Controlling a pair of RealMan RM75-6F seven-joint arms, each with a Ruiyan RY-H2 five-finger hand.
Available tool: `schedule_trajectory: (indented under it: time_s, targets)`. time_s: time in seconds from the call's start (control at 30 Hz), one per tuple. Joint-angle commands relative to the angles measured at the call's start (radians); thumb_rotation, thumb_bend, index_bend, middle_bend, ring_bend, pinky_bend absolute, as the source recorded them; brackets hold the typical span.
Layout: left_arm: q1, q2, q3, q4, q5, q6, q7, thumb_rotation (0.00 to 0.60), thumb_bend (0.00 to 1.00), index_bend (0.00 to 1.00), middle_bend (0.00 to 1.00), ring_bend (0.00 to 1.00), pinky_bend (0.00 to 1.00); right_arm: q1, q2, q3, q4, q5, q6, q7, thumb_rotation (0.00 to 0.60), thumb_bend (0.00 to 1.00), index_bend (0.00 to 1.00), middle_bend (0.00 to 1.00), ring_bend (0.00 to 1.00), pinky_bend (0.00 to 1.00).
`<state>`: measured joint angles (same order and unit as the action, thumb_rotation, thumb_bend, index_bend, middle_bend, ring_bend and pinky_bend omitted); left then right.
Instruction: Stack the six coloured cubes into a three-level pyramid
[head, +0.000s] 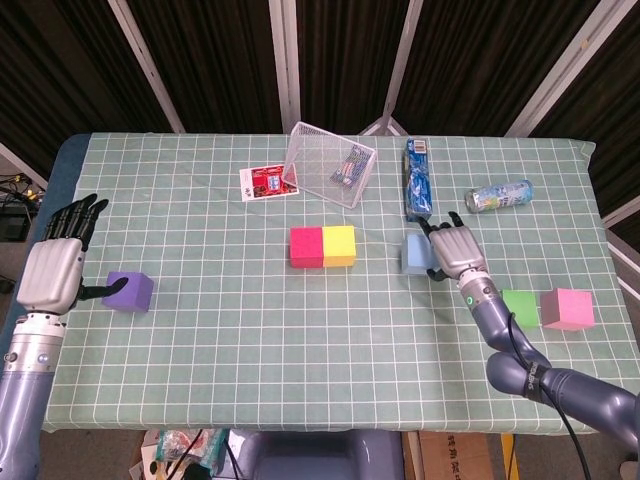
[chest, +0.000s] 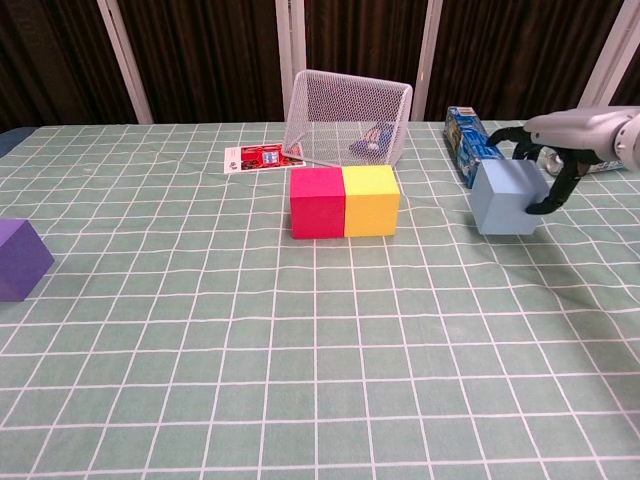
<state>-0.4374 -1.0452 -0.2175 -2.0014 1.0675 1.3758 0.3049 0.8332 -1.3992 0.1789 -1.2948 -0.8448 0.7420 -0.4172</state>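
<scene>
Your left hand (head: 58, 272) hangs open, fingers spread, with the purple foam cube (head: 129, 291) on the desk just off its thumb side, ready for a later pick. Well to the right of that hand, the red cube (head: 305, 247) and yellow cube (head: 339, 245) sit touching, which looks like the start of the base row. Your right hand (head: 452, 250) grips the light blue cube (chest: 508, 197), probably bound for a spot beside the yellow one. The green cube (head: 519, 308) and pink cube (head: 567, 308) wait behind that hand's wrist, toward the desk edge.
</scene>
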Motion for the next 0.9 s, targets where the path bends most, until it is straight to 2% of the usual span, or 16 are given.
schedule_trajectory:
  time_s: [0.03, 0.5, 0.9]
  targets:
    - [0.0, -0.001, -0.003, 0.004, -0.005, -0.001, 0.002, 0.6, 0.11, 0.0, 0.0, 0.0, 0.0, 0.029, -0.011, 0.005, 0.049, -0.021, -0.046, 0.023, 0.6, 0.3, 0.0, 0.4, 0.25, 0.0]
    - [-0.001, -0.012, -0.02, 0.029, -0.036, -0.006, 0.015, 0.6, 0.11, 0.0, 0.0, 0.0, 0.0, 0.108, -0.09, 0.008, 0.184, -0.083, -0.137, 0.082, 0.6, 0.3, 0.0, 0.4, 0.25, 0.0]
    - [0.001, -0.009, -0.027, 0.045, -0.057, -0.021, 0.005, 0.6, 0.11, 0.0, 0.0, 0.0, 0.0, 0.139, -0.125, 0.018, 0.234, -0.088, -0.168, 0.118, 0.6, 0.3, 0.0, 0.4, 0.25, 0.0]
